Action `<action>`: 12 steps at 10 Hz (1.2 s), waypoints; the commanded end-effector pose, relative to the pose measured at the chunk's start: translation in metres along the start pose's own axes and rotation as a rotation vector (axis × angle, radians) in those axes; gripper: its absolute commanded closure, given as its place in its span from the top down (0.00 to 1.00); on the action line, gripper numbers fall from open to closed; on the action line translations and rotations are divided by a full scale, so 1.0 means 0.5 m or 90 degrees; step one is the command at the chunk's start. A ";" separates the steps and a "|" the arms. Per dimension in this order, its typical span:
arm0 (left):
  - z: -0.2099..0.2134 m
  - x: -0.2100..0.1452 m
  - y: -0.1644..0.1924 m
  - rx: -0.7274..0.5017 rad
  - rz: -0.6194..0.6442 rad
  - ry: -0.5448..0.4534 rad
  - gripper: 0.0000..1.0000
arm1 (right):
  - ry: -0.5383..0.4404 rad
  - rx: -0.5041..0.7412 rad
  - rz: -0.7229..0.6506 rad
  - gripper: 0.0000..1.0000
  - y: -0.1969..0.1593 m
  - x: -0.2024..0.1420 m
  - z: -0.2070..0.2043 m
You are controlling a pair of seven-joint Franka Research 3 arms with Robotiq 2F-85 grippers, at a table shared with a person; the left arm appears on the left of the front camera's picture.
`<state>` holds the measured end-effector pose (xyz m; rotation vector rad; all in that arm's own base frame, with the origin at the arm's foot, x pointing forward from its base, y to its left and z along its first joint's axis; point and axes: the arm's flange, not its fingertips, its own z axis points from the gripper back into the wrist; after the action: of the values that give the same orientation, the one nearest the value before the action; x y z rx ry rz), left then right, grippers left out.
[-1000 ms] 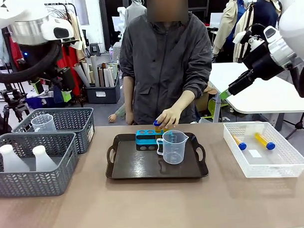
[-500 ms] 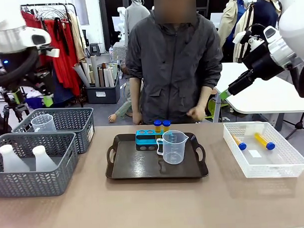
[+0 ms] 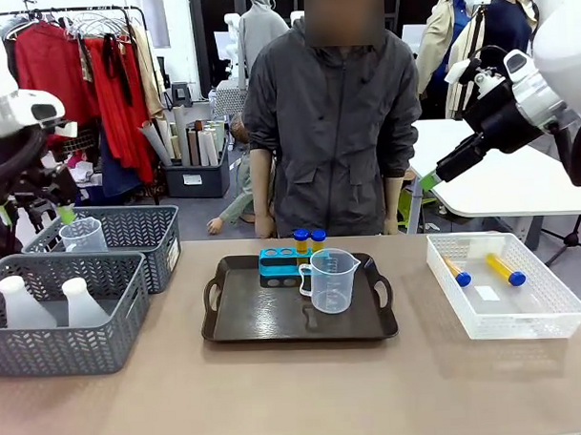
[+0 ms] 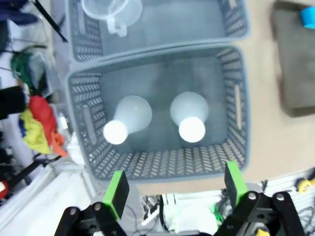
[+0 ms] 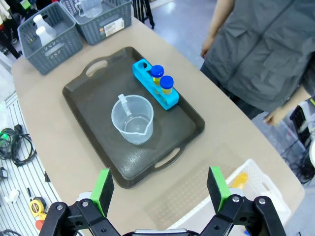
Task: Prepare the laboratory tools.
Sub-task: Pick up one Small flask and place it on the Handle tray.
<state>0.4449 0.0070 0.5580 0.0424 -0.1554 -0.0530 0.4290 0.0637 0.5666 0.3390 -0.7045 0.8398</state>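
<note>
While the left fingers (image 4: pixel 116 191) hang spread over two translucent white conical flasks (image 4: pixel 189 115) in a grey slatted basket (image 4: pixel 81 123) at nine o'clock, the right fingers (image 5: pixel 103 186) are spread too. Centrally, a clear handled measuring beaker (image 3: pixel 331 281), its scale unreadable, stands on a dark brown tray (image 3: pixel 256 319), with two blue-capped yellow tubes (image 3: pixel 308 241) at its twelve.
</note>
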 end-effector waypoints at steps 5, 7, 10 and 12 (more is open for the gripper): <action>-0.127 -0.070 0.147 -0.033 0.063 0.032 1.00 | -0.015 0.012 -0.002 1.00 -0.003 0.002 0.000; -0.166 -0.079 0.167 -0.036 0.073 0.041 1.00 | -0.015 0.012 -0.002 1.00 -0.003 0.002 0.000; -0.214 -0.063 0.197 -0.043 0.089 0.043 1.00 | -0.015 0.012 -0.002 1.00 -0.003 0.002 0.000; -0.210 -0.051 0.193 -0.038 0.077 0.035 1.00 | -0.015 0.012 -0.002 1.00 -0.003 0.002 0.000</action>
<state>0.4380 0.1086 0.4489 -0.0045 -0.0764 0.0870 0.4290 0.0636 0.5664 0.3397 -0.7030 0.8400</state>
